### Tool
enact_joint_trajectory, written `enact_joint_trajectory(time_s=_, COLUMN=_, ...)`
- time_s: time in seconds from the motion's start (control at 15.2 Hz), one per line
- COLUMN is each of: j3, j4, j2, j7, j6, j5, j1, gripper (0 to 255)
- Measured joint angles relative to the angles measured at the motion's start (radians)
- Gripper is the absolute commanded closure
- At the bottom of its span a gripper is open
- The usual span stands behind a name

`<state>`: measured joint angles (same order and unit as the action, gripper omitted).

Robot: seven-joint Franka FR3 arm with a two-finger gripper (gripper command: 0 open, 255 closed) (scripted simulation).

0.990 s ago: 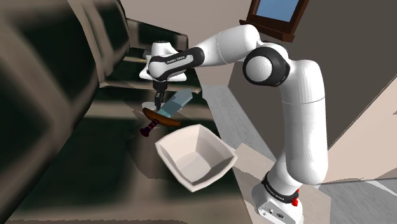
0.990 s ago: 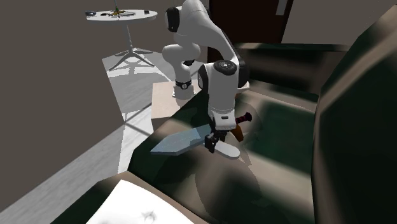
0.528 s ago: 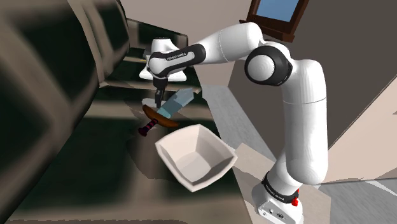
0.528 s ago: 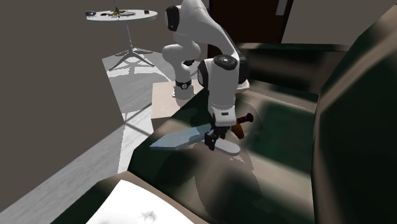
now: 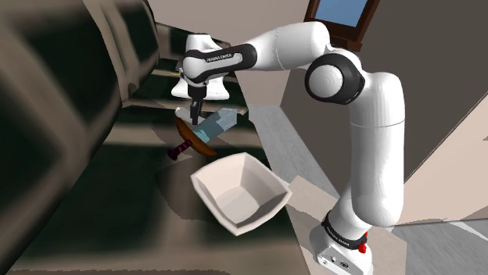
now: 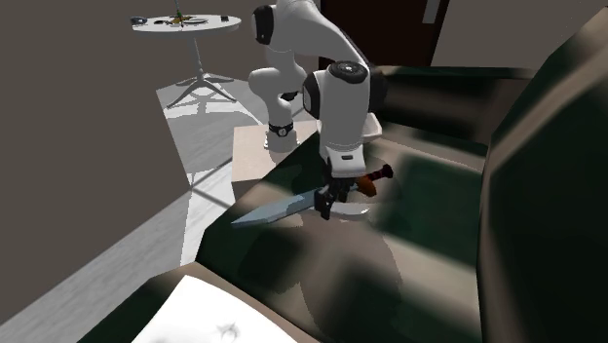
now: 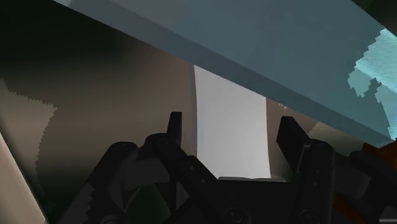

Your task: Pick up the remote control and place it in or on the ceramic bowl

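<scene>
Because clasped across its width, remote control (image 7: 229, 121) up off the seat: pale flat slab at the lower middle of the wrist view, pinched between the black fingers (image 7: 174, 127) of the gripper (image 7: 232, 130), narrowed onto it and holding. Against a second ago, a little higher in the second exterior view, just right of centre, carried up with the hand above the dark sofa seat (image 6: 429, 205). Also nudged upward: dagger (image 6: 278, 210), grey-blue blade lying across the remote control's far end, probably riding on the lift rather than left behind. Grasp made, then, and carry only begun. Yet to reach: ceramic bowl (image 5: 238, 191), white, squarish, empty, at the lower middle of the shoulder view, well apart from the gripper. Worth shedding that blade before swinging over.
</scene>
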<state>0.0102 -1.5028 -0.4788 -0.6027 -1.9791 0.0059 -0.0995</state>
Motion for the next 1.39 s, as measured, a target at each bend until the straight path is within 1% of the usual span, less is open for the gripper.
enact_joint_trajectory(time_s=0.73, j3=0.0, j4=0.101, j2=0.03, j7=0.001, j6=0.131, j5=0.0, j1=0.0, gripper=255)
enact_joint_trajectory(time_s=1.39, j3=0.0, j4=0.239, j2=0.027, j7=0.001, j6=0.265, j5=-0.001, j1=0.0, gripper=255)
